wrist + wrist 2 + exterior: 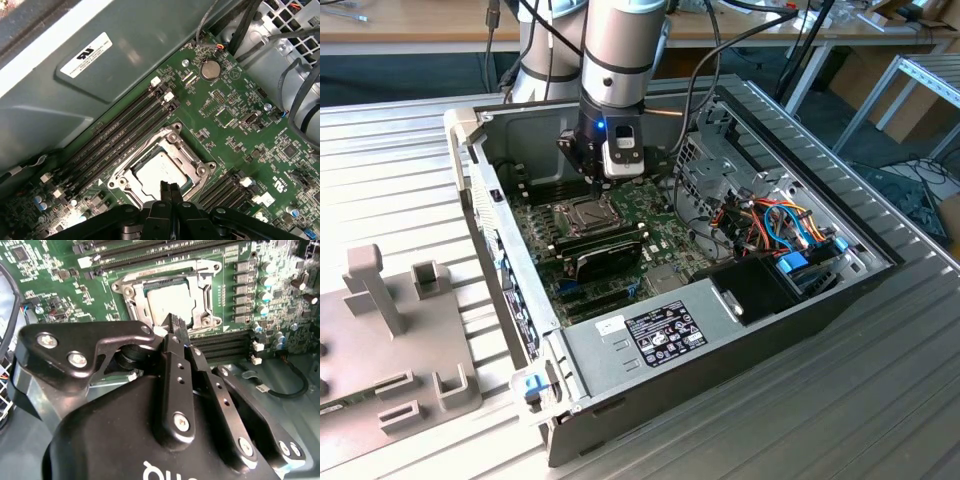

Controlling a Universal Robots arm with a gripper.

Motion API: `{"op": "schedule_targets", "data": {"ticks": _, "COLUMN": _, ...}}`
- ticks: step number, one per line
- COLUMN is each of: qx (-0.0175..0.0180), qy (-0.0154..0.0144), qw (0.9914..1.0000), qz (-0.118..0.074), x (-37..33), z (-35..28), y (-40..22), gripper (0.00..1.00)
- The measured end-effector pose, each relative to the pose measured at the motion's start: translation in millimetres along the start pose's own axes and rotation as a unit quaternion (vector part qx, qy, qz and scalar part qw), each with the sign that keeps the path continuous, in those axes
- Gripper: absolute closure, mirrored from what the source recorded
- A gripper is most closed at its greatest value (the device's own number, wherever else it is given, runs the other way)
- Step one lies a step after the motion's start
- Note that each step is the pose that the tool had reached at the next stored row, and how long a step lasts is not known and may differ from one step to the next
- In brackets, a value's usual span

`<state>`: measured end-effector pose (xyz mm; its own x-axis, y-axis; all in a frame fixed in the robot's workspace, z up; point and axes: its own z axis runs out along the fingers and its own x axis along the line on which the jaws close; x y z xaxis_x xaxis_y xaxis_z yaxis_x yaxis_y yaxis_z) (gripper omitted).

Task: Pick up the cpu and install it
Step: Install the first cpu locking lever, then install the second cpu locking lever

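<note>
A: tool (168,189) fingers pressed together, holding nothing, tips just above the cpu's (159,175) edge.

B: cpu location?

A: Lying flat in the socket frame (192,150) on the motherboard (235,120), inside the open case (740,330).

B: Risk?

A: If the tips drop or drag, they'd likely skew the cpu in the socket. Frame rim is close; a sideways drift would clip it.
</note>
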<state>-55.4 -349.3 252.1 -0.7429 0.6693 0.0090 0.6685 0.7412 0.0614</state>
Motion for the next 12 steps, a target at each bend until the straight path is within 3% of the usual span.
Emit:
{"op": "schedule_targets", "data": {"ticks": 1, "qx": 0.0120, "qy": -0.0031, "qw": 0.99992, "qz": 0.000, "x": 0.3, "z": -3.5, "y": 0.5, "gripper": 0.89}}
{"op": "schedule_targets", "data": {"ticks": 12, "qx": 0.0125, "qy": -0.0034, "qw": 0.99992, "qz": 0.000, "x": -1.3, "z": -3.5, "y": 2.0, "gripper": 0.89}}
